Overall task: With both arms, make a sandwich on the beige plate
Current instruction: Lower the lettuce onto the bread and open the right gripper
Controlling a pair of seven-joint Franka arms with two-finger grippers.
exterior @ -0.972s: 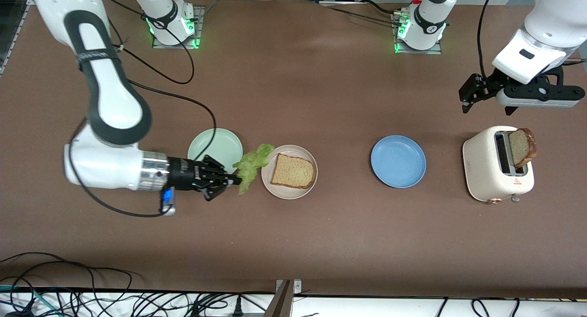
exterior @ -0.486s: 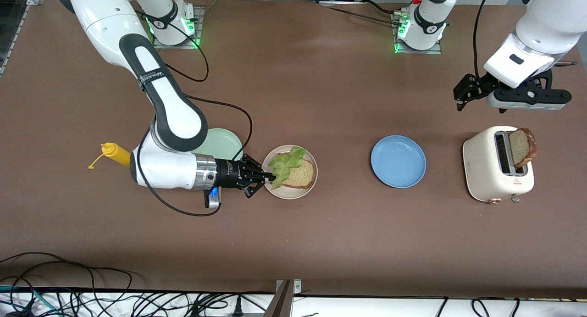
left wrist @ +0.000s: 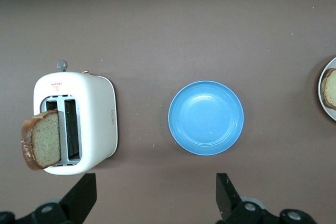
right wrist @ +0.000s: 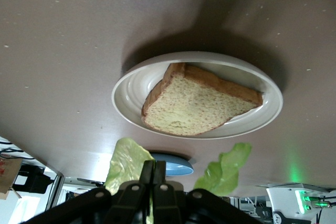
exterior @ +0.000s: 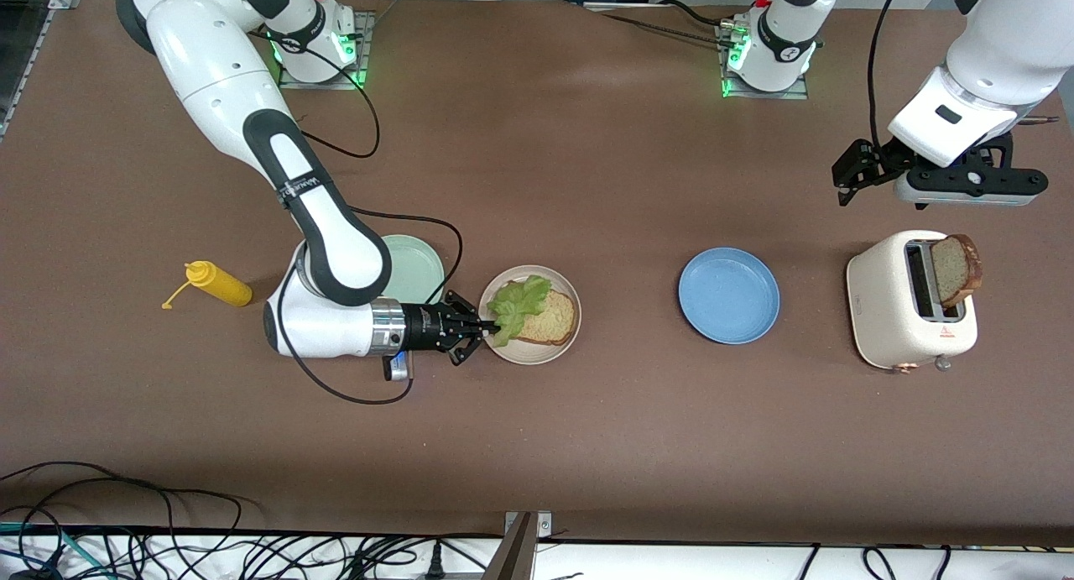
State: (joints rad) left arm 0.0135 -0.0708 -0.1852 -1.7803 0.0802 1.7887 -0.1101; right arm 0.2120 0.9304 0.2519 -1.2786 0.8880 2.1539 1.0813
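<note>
The beige plate (exterior: 529, 350) holds one bread slice (exterior: 550, 320). My right gripper (exterior: 487, 328) is shut on the green lettuce leaf (exterior: 514, 305) and holds it over the end of the slice and plate nearest the right arm's end of the table. In the right wrist view the shut fingers (right wrist: 155, 176) pinch the lettuce (right wrist: 125, 165) above the slice (right wrist: 197, 103) on the plate (right wrist: 265, 116). A second bread slice (exterior: 956, 269) stands in the white toaster (exterior: 898, 311). My left gripper (exterior: 847, 177) is open and empty in the air, over the table by the toaster.
A blue plate (exterior: 728, 295) lies between the beige plate and the toaster. A mint-green plate (exterior: 415, 265) lies partly under the right arm. A yellow squeeze bottle (exterior: 216, 284) lies toward the right arm's end of the table.
My right gripper carried the lettuce from beside the beige plate to over the bread slice. The right arm's elbow swung toward the beige plate, uncovering the yellow bottle. The left gripper barely moved.
</note>
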